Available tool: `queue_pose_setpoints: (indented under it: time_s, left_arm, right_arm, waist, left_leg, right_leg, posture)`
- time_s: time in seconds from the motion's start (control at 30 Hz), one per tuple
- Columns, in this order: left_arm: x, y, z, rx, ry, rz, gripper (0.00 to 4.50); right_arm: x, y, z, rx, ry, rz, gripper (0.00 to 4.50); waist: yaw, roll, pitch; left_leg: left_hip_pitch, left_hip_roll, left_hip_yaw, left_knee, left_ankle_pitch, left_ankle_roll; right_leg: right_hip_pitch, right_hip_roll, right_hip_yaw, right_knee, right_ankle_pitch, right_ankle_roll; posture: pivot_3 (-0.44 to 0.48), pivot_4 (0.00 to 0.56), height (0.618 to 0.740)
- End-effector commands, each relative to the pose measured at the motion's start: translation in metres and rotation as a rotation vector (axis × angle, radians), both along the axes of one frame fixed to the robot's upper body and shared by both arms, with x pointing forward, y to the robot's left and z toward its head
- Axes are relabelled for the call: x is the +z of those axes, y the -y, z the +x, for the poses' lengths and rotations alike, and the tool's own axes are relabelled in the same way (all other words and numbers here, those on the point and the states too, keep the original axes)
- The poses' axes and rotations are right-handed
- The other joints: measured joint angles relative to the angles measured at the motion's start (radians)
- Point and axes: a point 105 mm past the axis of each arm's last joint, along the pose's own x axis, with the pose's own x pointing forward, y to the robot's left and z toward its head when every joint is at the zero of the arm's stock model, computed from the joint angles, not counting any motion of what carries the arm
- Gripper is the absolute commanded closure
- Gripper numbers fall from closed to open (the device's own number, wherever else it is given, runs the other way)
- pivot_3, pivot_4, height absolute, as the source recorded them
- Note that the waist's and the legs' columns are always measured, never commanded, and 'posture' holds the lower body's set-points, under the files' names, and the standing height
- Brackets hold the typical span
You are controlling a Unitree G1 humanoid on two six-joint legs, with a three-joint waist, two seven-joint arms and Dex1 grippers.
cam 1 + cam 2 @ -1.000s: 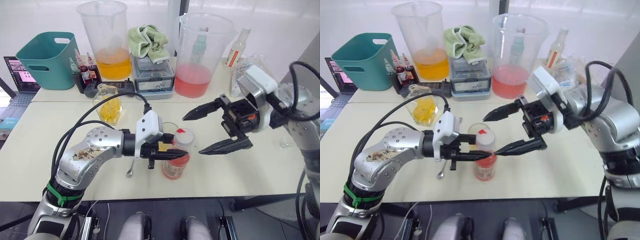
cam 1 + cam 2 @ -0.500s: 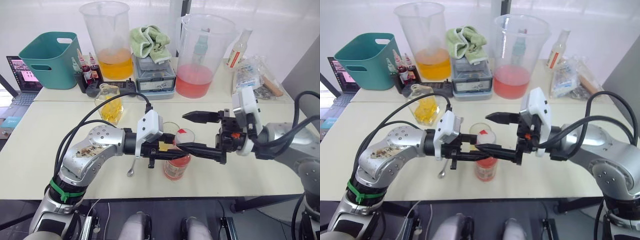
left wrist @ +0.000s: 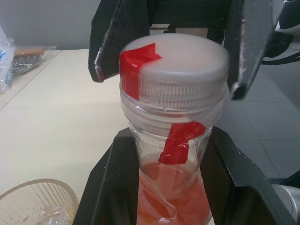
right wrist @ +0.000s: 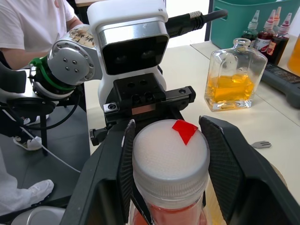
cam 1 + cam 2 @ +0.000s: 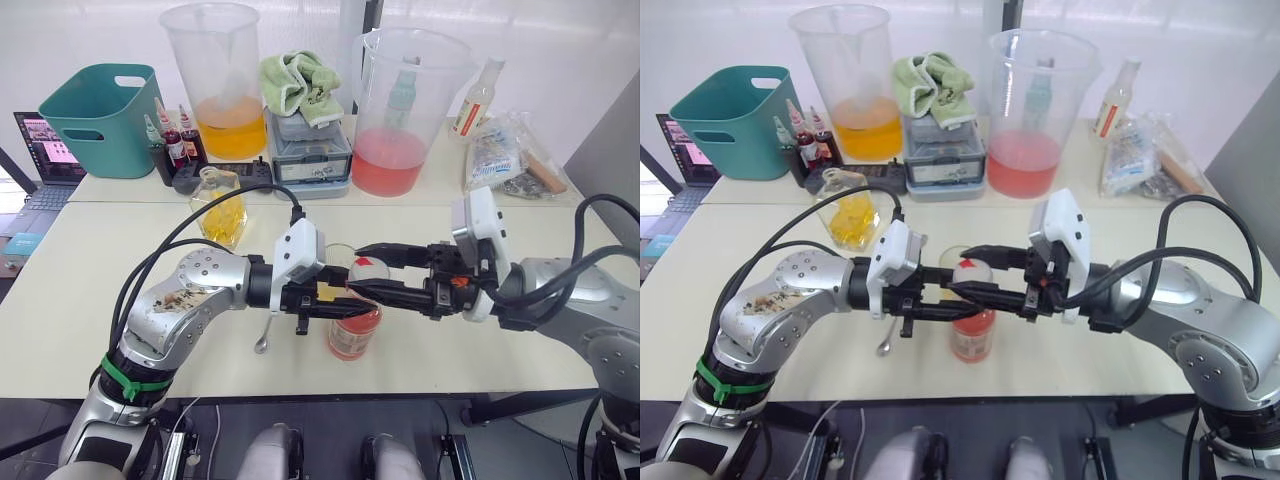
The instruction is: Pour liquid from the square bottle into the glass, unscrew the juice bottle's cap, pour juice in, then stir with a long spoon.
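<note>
On your cream table (image 5: pixel 90 290), left gripper (image 5: pixel 345 300) clamps the juice bottle (image 5: pixel 352 325); right gripper (image 4: pixel 169 154) brackets the cap (image 4: pixel 169 152), seemingly not yet gripping. Off-centre closing may tip it.

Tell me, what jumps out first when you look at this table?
In the middle, both grippers meet at the juice bottle: the left gripper clamps its body, and the right gripper has its fingers on either side of the white cap, marked with red tape. Behind them at the table's back stand two big jugs, one with orange fluid, one with pink.
</note>
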Motion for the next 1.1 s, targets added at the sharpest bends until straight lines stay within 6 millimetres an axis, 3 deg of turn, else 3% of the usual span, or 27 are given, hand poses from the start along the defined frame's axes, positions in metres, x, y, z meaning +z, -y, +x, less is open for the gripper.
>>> queue_pose_setpoints:
  time_s: [0.03,0.23,0.5,0.63,0.67,0.73,0.87,1.0,1.1]
  left_arm:
    - [-0.013,0.006,-0.010,-0.054,-0.056,0.040,3.09]
    - [-0.013,0.004,-0.009,-0.038,-0.069,0.035,3.09]
    - [-0.013,0.001,-0.010,-0.025,-0.066,0.045,3.09]
    - [-0.014,0.000,-0.011,-0.009,-0.068,0.044,3.09]
    - [-0.014,0.000,-0.012,-0.009,-0.068,0.043,3.09]
    - [-0.013,0.000,-0.013,-0.009,-0.070,0.040,3.09]
    - [-0.014,0.001,-0.014,-0.010,-0.072,0.037,3.09]
    - [-0.015,0.002,-0.014,-0.013,-0.074,0.029,3.09]
    - [-0.016,0.004,-0.011,-0.016,-0.069,0.028,3.09]
  right_arm:
    - [0.003,0.000,0.000,0.072,0.044,-0.041,2.82]
    - [-0.001,-0.004,-0.007,0.402,0.110,-0.124,2.82]
    - [0.010,-0.004,0.007,0.672,0.163,-0.209,2.82]
    - [0.021,-0.005,0.012,0.714,0.062,-0.240,2.82]
    - [0.023,-0.005,0.014,0.708,0.067,-0.237,2.02]
    - [0.026,-0.002,0.015,0.694,0.091,-0.235,1.53]
    - [0.036,0.009,0.014,0.614,0.108,-0.187,0.10]
    - [0.041,0.017,0.008,0.453,0.118,-0.107,0.04]
    - [0.032,0.020,0.000,0.336,0.075,-0.067,0.04]
  waist:
    - [0.000,0.000,0.000]
    - [-0.004,0.000,0.000]
    - [-0.011,0.000,0.000]
    - [-0.015,0.000,0.000]
    - [-0.014,0.000,0.000]
    - [-0.014,0.000,0.000]
    - [-0.014,0.000,0.000]
    - [-0.010,0.000,0.000]
    - [-0.007,0.000,0.000]
  left_leg:
    - [0.000,0.000,0.000,0.000,0.000,0.000]
    - [0.000,0.000,0.000,0.000,0.000,0.000]
    - [0.000,0.000,0.000,0.000,0.000,0.000]
    - [0.000,0.000,-0.001,0.001,0.000,0.000]
    - [0.000,0.000,-0.001,0.000,0.000,0.000]
    - [0.000,0.000,-0.001,0.000,0.000,0.000]
    - [0.000,-0.001,-0.001,0.000,0.000,0.000]
    - [0.000,0.000,0.000,0.000,0.000,-0.001]
    - [0.000,0.000,0.000,0.000,0.000,-0.001]
  right_leg:
    - [0.000,0.000,0.000,0.000,0.000,0.000]
    - [0.000,0.000,0.000,0.000,0.000,0.000]
    - [0.000,0.000,0.000,0.000,0.000,0.000]
    - [0.000,0.000,-0.001,0.002,0.000,0.000]
    - [-0.001,0.000,-0.001,0.001,0.000,0.000]
    - [0.000,0.000,-0.001,0.001,0.000,0.000]
    - [0.000,0.000,-0.001,0.001,0.000,0.000]
    - [0.000,-0.001,0.000,0.000,0.000,0.000]
    - [0.000,-0.001,-0.001,0.001,0.000,0.000]
  posture:
    - [0.000,0.150,0.739]
    - [0.000,0.150,0.739]
    - [0.000,0.150,0.739]
    - [0.000,0.150,0.739]
    - [0.000,0.150,0.739]
    - [0.000,0.150,0.739]
    - [0.000,0.150,0.739]
    - [0.000,0.150,0.739]
    - [0.000,0.150,0.739]
